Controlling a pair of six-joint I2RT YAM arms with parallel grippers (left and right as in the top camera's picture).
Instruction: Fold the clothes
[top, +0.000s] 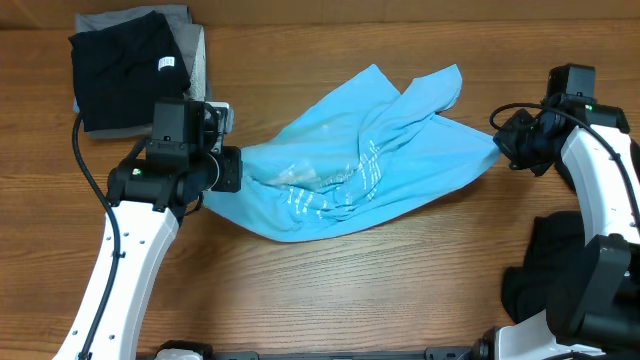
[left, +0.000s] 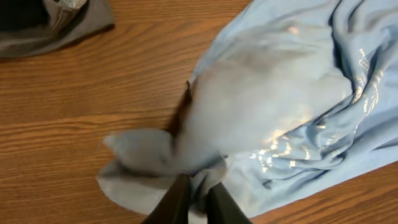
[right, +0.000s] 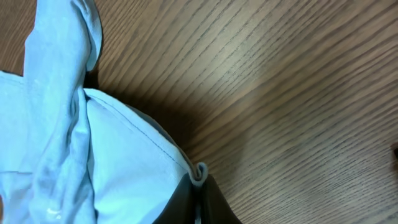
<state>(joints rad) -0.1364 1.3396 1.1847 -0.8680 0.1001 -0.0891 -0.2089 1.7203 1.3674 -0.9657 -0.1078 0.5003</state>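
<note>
Overhead: table (top: 400, 290); shirt (top: 360, 170), light blue, crumpled at centre; black garment (top: 120, 70) folded on grey garment (top: 195, 45) at 10 o'clock; left gripper (left: 202, 202) at the shirt's 9 o'clock edge, nearly closed with cloth pinched between; right gripper (right: 198, 186) at 3 o'clock, clamped on the hem.

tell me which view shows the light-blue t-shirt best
The overhead view: the whole light-blue T-shirt is crumpled and partly lifted off the table, outline and print visible. The left wrist view shows only a large, partly blurred portion with shiny print; the right wrist view shows only a hemmed edge, a sleeve and part of the body.
</note>
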